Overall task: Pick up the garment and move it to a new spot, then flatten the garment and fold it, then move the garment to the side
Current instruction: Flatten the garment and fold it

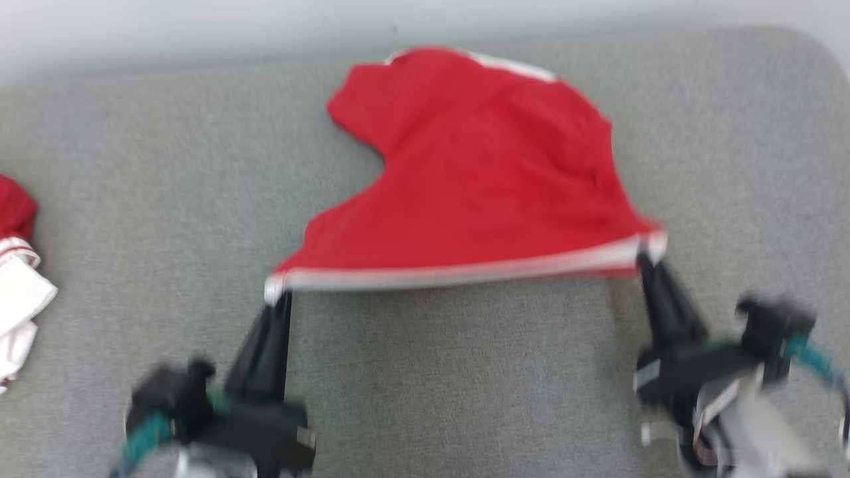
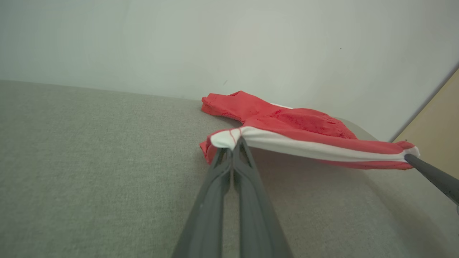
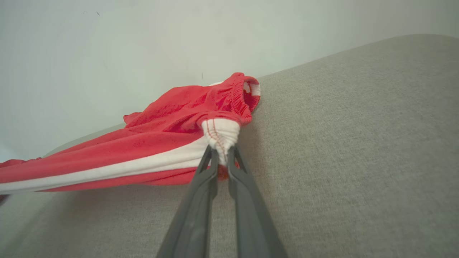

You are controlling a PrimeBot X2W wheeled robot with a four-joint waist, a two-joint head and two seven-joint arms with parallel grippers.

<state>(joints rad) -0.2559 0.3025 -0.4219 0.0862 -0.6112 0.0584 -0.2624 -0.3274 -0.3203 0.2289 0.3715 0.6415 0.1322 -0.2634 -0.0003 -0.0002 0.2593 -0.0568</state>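
Left gripper (image 1: 281, 297) is clamping one white-banded hem corner of the garment (image 1: 478, 179); right gripper (image 1: 644, 260) is clamping the opposite corner. The hem is stretching taut between both tips, the red body lying beyond them on the cushion (image 1: 133, 166).

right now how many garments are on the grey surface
2. The red garment is in the middle, its white hem pinched by the left claw and right claw. A red-and-white bundle sits at the head view's left edge, cut off; it may hide more.

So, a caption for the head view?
Left tool and right tool stretch a red garment over a grey surface.
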